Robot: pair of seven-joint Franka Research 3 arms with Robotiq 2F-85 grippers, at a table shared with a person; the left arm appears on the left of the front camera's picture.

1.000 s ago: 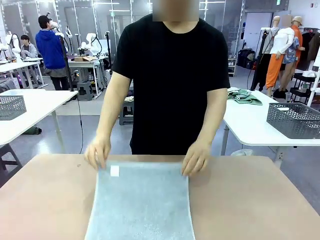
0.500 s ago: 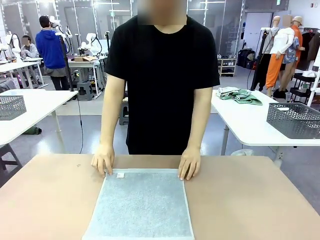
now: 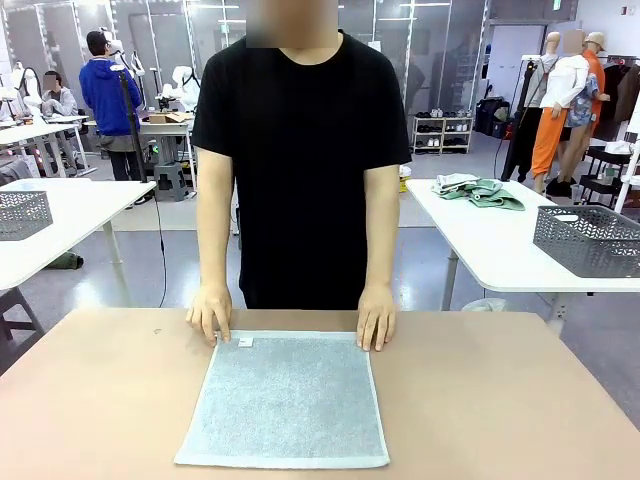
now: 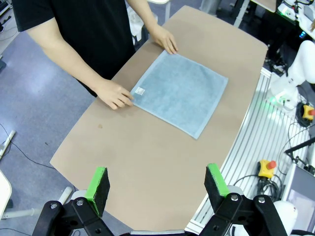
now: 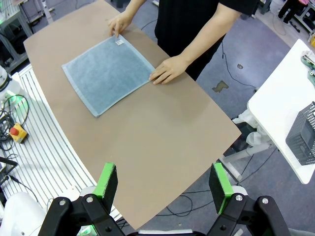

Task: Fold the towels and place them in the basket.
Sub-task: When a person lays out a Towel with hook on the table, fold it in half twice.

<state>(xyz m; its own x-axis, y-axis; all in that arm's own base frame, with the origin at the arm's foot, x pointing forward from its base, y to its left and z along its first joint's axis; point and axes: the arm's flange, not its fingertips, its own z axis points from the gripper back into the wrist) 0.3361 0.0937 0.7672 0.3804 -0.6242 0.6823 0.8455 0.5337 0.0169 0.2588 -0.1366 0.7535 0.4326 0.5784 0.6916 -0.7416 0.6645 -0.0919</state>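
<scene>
Front view: the towel (image 3: 285, 400) lies flat mid-table (image 3: 500, 400). One hand (image 3: 211, 312) presses its far left corner and the other hand (image 3: 376, 318) its far right corner, fingers close together. The left gripper (image 4: 156, 169) and right gripper (image 5: 163, 167) are spread wide.

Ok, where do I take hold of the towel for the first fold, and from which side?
Take the towel by a near corner, coming from the robot's side and pinching from above. It lies flat on the table, and the person's hands pin both far corners, leaving the near edge free.
</scene>
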